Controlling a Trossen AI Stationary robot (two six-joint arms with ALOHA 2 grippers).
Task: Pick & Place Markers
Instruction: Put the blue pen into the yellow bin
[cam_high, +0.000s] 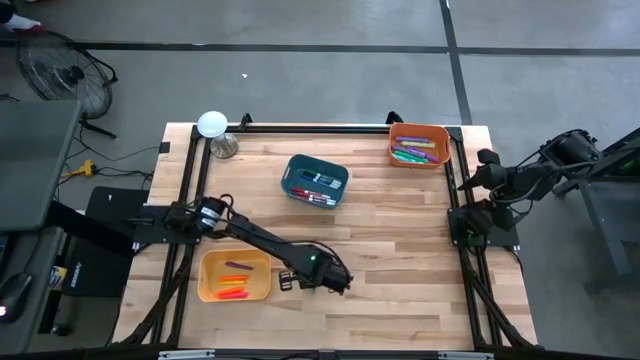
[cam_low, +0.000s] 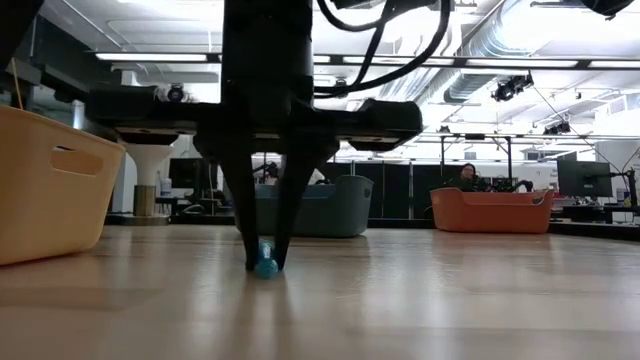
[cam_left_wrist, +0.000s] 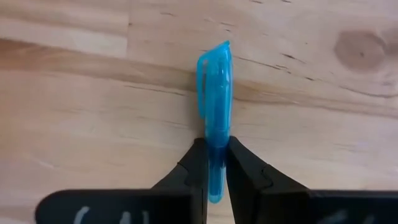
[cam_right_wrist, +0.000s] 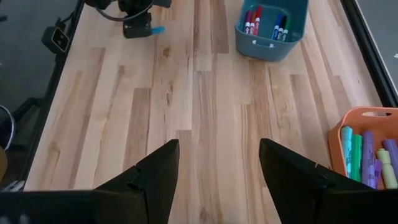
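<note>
A light-blue marker (cam_left_wrist: 214, 93) lies flat on the wooden table just right of the yellow bin (cam_high: 235, 275), near the table's front. My left gripper (cam_left_wrist: 216, 163) stands over it, pointing down, shut on it; the low view shows its fingertips (cam_low: 265, 262) down at the table. My right gripper (cam_right_wrist: 217, 168) hangs open and holds nothing, high over the table's right edge. The yellow bin holds a few orange and pink markers. More markers lie in the teal bin (cam_high: 316, 180) and the orange bin (cam_high: 419, 145). My left gripper pinches the blue marker's barrel (cam_left_wrist: 216, 140) between its two fingers, nearer the tail end than the capped end (cam_left_wrist: 214, 59). The fingers come from above, pointing down, and lie across the marker. The marker rests level on the table (cam_low: 266, 268).
The teal bin stands at the table's far middle and the orange bin at its far right corner. A white round-topped stand (cam_high: 212, 128) is at the far left. Black frame rails (cam_high: 455, 200) run along the table's sides. Bare wood lies between the bins.
</note>
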